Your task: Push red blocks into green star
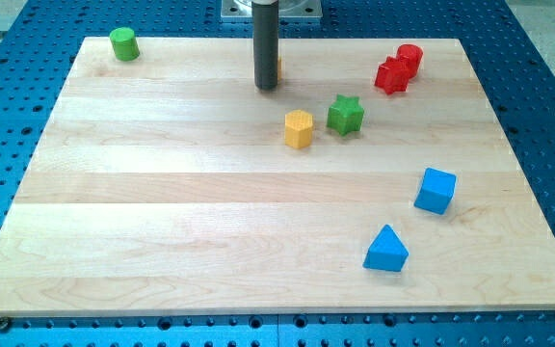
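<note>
Tabletop (162,202): a pale wooden board on a blue perforated base; it carries all the blocks, and the rod works along its surface.

My tip (266,88): the lower end of the dark rod, in the upper middle of the frame, close against a yellow block behind it. A sliver of orange shows at the rod's right edge; it belongs to that block, mostly hidden by the rod.

Jaws: none on this rig; the arm ends in a plain rod, so nothing can be open, closed or clamped, and blocks are moved by pushing alone.

Red blocks: a red cylinder (409,58) and a red star-like block (391,76) in the upper right of the frame, touching or nearly so. They lie up and to the right of their goal, not yet against it.

Green star (346,115): right of centre in the upper half, near the red pair but with bare wood between them.

Yellow block (299,128): a hexagonal piece just left of the green star, with a small gap; it sits between my tip and the star.

Green cylinder (123,43): upper left corner, well apart from the work.

Blue cube (436,190) and blue triangle (386,250): lower right, well clear.

Judged next step: since a rod can only push away from itself, my tip would likely need to travel round to the far upper-right side of the red pair, then drive them down and left toward the star.

Risk: two loose blocks pushed together may split apart.
</note>
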